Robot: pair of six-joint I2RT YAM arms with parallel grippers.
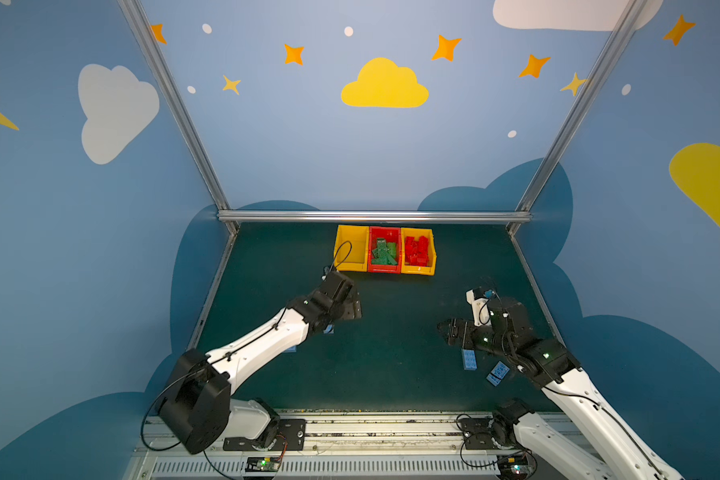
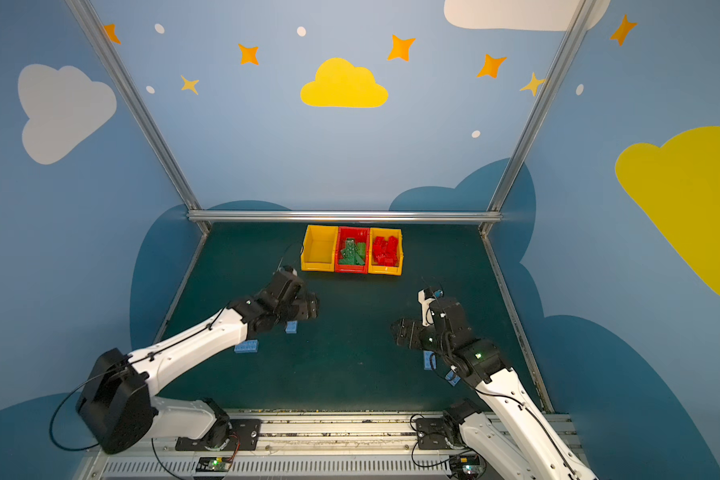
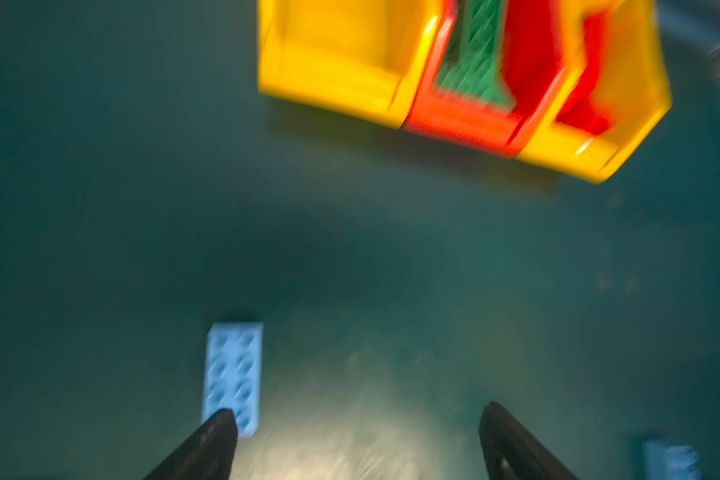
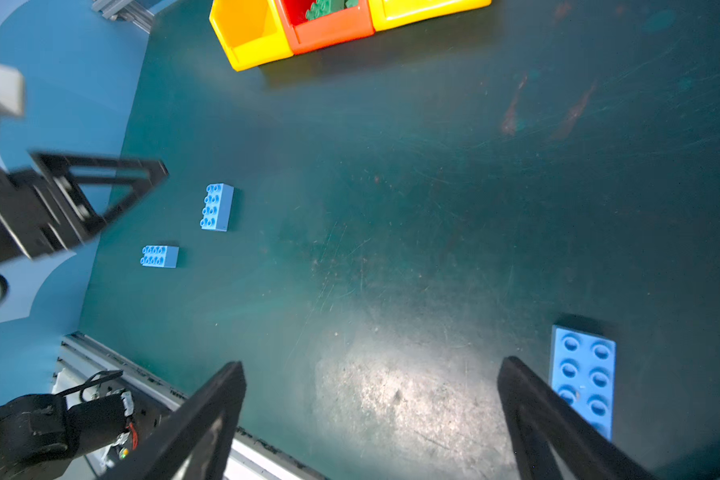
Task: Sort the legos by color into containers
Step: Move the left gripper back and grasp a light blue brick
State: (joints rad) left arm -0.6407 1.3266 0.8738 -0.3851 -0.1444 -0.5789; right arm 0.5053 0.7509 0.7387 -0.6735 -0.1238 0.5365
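Observation:
Three containers stand in a row at the back: an empty yellow bin (image 1: 351,248), a red bin (image 1: 384,268) with green legos (image 1: 383,251), and a yellow bin (image 1: 427,266) with red legos (image 1: 416,250). Light blue legos lie on the mat: two by the left arm (image 2: 246,346) (image 2: 291,327) and two under the right arm (image 1: 469,359) (image 1: 498,372). My left gripper (image 1: 352,306) hovers in front of the bins, open and empty (image 3: 358,411), one fingertip over a blue brick (image 3: 233,376). My right gripper (image 1: 444,329) is open and empty (image 4: 373,363), with a blue brick (image 4: 585,378) just outside one finger.
The dark green mat (image 1: 391,353) is bounded by an aluminium rail at the back (image 1: 375,216), side rails, and the arms' mounting rail at the front (image 1: 350,428). The left wrist view is motion-blurred. The left gripper (image 4: 100,187) shows in the right wrist view.

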